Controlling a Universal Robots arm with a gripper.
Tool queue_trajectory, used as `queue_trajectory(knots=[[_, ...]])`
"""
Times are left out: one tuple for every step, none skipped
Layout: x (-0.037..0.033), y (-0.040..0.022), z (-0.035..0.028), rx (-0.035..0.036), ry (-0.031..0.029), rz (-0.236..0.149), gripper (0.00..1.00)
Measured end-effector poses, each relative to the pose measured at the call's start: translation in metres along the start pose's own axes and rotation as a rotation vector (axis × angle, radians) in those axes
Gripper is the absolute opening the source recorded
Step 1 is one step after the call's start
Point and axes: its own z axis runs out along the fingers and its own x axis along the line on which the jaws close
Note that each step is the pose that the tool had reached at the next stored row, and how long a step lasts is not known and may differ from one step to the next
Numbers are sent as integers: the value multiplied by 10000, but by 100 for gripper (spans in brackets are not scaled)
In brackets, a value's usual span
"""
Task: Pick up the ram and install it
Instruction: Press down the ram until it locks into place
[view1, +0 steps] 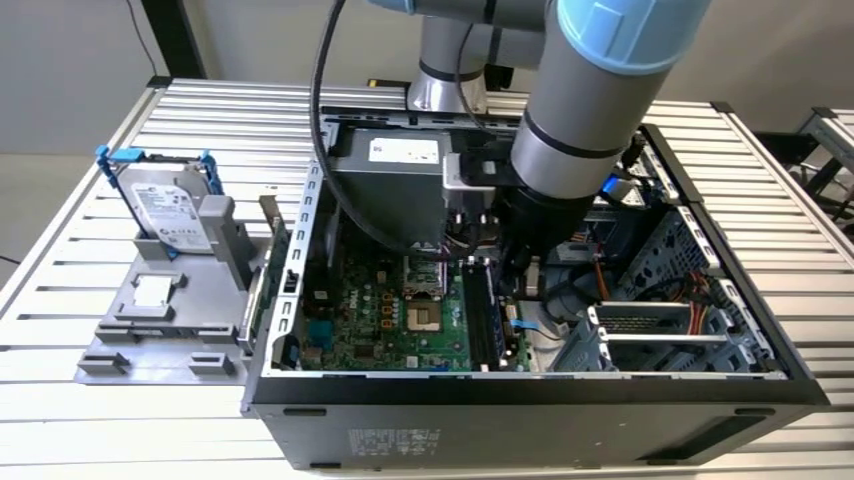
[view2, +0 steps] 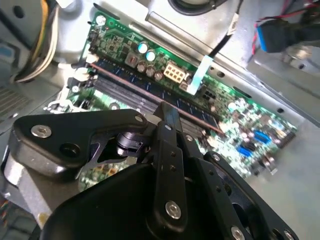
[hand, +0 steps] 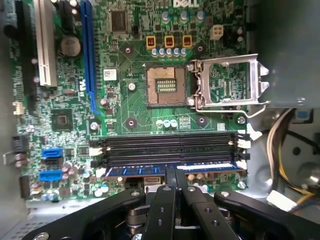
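In the exterior view the arm (view1: 587, 120) reaches down into an open computer case (view1: 534, 400) lying on a slatted metal table (view1: 80, 440), its lower end sunk between the grey power-supply box (view1: 400, 165) and the drive cage (view1: 667, 330) on the exterior view's right. The green circuit board (view1: 387, 320) lies open toward the exterior view's left of the arm, while the case walls close in on all sides. Outside the case, on the exterior view's left, a hard drive (view1: 167, 205) stands tilted in a grey holder (view1: 160, 320), well apart from the arm. In the first wrist view the gripper (hand: 174, 172) has its two fingers (hand: 169, 180) drawn close together at the edge of the ram (hand: 170, 167), which lies lengthwise in the slot nearest the gripper, its bluish strip showing on either side of the fingertips; I cannot tell whether they clamp it or only press against it. Two black slot rails (hand: 170, 145) run parallel just beyond it, and the processor socket (hand: 162, 85) with its raised metal frame (hand: 227, 82) sits farther off with bare board between. In the second wrist view the gripper's black linkage (view2: 75, 140) crowds the foreground, and the fingers (view2: 167, 120) meet the ram (view2: 190, 112), which runs along the board's edge beside a white connector (view2: 175, 74) and a pale ribbon cable (view2: 200, 72).
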Motion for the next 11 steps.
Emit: queue_trajectory(knots=[[-2,1,-49,-1,5,0,0],[-3,2,-92,-1,2,-1,0],[-5,3,-139,-1,4,-1,0],[-7,5,-185,-1,4,-1,0],[-9,6,-230,-1,3,-1,0],[-11,7,-276,-1,5,0,0],[-13,8,-321,0,2,-1,0],[-14,9,-366,-1,4,-1,0],[-16,10,-411,-1,4,-1,0],[-17,11,-439,0,3,-1,0],[-18,11,-442,-3,2,-1,0]])
